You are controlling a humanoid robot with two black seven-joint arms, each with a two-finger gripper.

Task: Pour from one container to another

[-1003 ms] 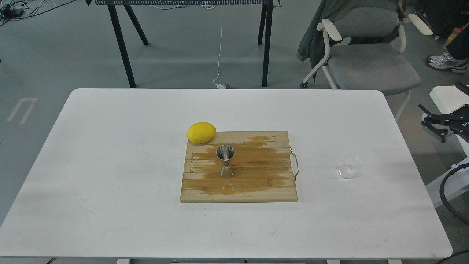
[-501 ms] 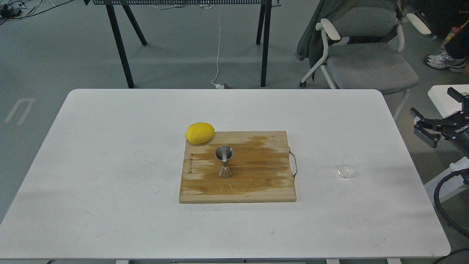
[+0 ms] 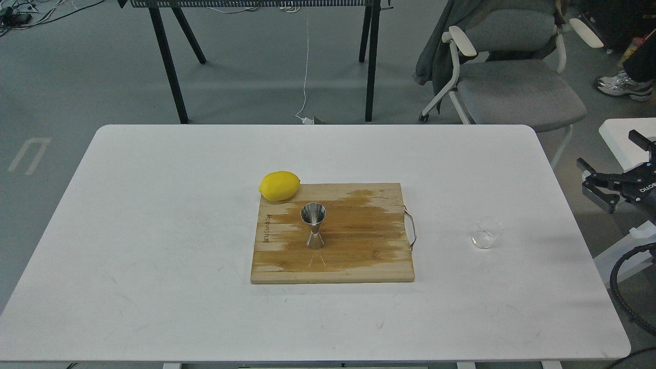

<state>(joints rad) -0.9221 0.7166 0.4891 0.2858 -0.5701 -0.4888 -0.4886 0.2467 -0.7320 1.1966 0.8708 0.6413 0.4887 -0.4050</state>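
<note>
Our tiny clear glass cup with a pouring lip [image 3: 486,233] sits alone on the white table [image 3: 154,215], off to the right of the wooden cutting board [image 3: 359,256], likely so our right gripper [image 3: 594,182] can reach it. That gripper hangs past the table's right edge with its 2 fingers spread apart and holding nothing. The shiny steel hourglass-shaped jigger [image 3: 313,224] stands upright in the middle of the board, maybe to catch spills, and the yellow lemon [image 3: 279,185] rests at the board's far left corner; our left gripper is not in sight.

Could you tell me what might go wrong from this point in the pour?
The clear glass cup is nearly invisible against the white table, so the open right gripper, still off to its right, could misjudge it and knock it over. The steel jigger has a narrow mouth and waist; it could spill or tip.
</note>
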